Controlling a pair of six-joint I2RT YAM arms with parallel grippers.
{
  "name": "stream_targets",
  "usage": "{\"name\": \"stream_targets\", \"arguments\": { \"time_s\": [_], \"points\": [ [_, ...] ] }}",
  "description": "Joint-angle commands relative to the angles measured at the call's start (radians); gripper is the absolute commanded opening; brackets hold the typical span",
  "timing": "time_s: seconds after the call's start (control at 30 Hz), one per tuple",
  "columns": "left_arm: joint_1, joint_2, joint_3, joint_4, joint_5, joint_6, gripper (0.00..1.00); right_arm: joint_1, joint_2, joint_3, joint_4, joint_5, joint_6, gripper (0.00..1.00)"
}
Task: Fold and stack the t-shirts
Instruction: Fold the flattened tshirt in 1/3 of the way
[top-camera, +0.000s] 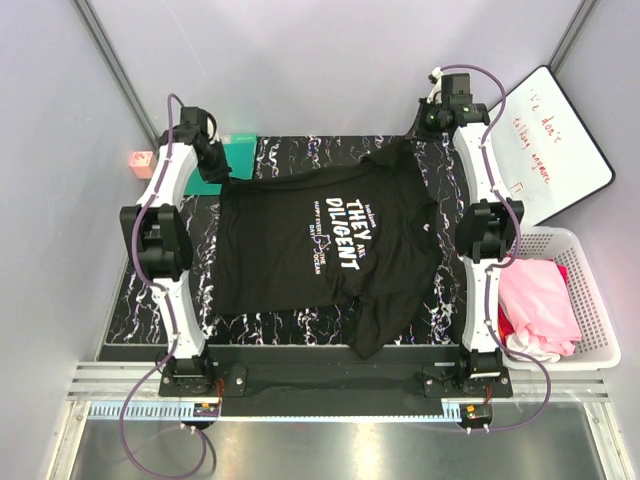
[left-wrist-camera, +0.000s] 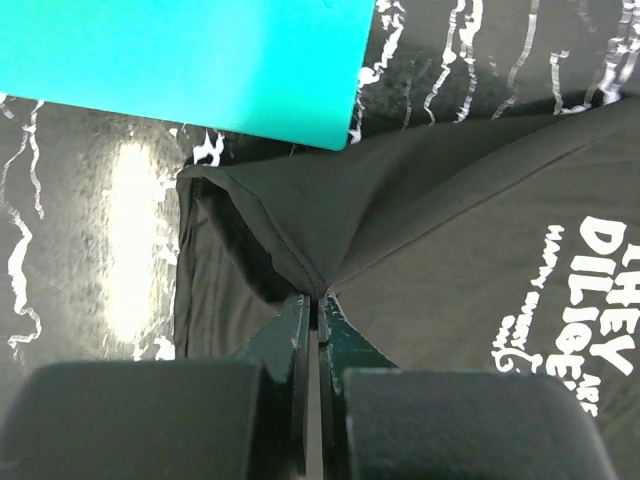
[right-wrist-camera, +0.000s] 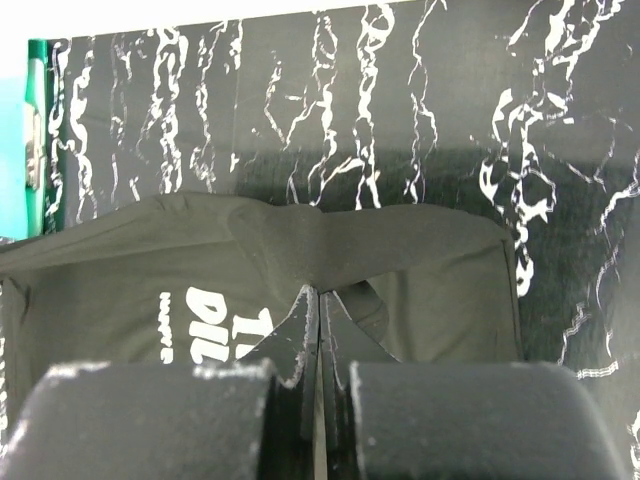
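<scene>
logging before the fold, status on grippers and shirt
Left gripper shut on black t-shirt, far-left corner. Right gripper shut on its far-right corner. Shirt spread print-up on tabletop. Teal mat beyond left grip; nothing on the shirt.

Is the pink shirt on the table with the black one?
No, the pink shirt lies in the white basket beside the table, apart from the black shirt.

Top external view: even, diffuse light from above, soft faint shadows, sharp throughout. Left wrist view: an oblong white glare patch on the glossy desk (left-wrist-camera: 130, 240), left of and beyond the jaws. Both wrist views: the near foreground below the jaws is blurred; the black t-shirt (left-wrist-camera: 450, 200) ahead of the jaws reads dark, its folds faint.
</scene>
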Motion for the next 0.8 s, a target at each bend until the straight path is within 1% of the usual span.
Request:
{"name": "stream_targets", "arguments": {
  "time_s": [0.0, 0.1, 0.13, 0.2, 0.3, 0.47, 0.5, 0.6, 0.77],
  "points": [
    [0.011, -0.169, -0.062, 0.042, -0.017, 0.022, 0.0, -0.001, -0.187, -0.049, 0.031, -0.015, -0.008, 0.0],
    [0.028, -0.199, -0.116, 0.038, -0.014, 0.029, 0.0, -0.001, -0.264, -0.129, 0.029, -0.017, 0.007, 0.0],
    [0.033, -0.208, -0.134, 0.036, -0.014, 0.025, 0.0, 0.001, -0.286, -0.192, 0.029, -0.018, 0.009, 0.0],
    [0.042, -0.229, -0.188, 0.036, -0.014, 0.019, 0.0, 0.001, -0.347, -0.262, 0.028, -0.012, 0.007, 0.0],
    [0.045, -0.254, -0.251, 0.03, -0.018, 0.016, 0.0, -0.001, -0.431, -0.438, 0.028, 0.0, 0.0, 0.0],
    [0.048, -0.277, -0.334, 0.013, -0.041, 0.012, 0.0, -0.001, -0.552, -0.626, 0.017, 0.008, 0.007, 0.0],
    [0.05, -0.275, -0.338, 0.009, -0.043, 0.012, 0.0, -0.001, -0.563, -0.687, 0.014, -0.001, 0.009, 0.0],
    [0.051, -0.259, -0.366, -0.008, -0.044, 0.01, 0.0, -0.001, -0.6, -0.802, 0.011, -0.029, 0.026, 0.0],
    [0.051, -0.217, -0.375, -0.037, -0.046, -0.002, 0.0, -0.001, -0.609, -0.904, 0.013, -0.049, 0.044, 0.0]
  ]
}}
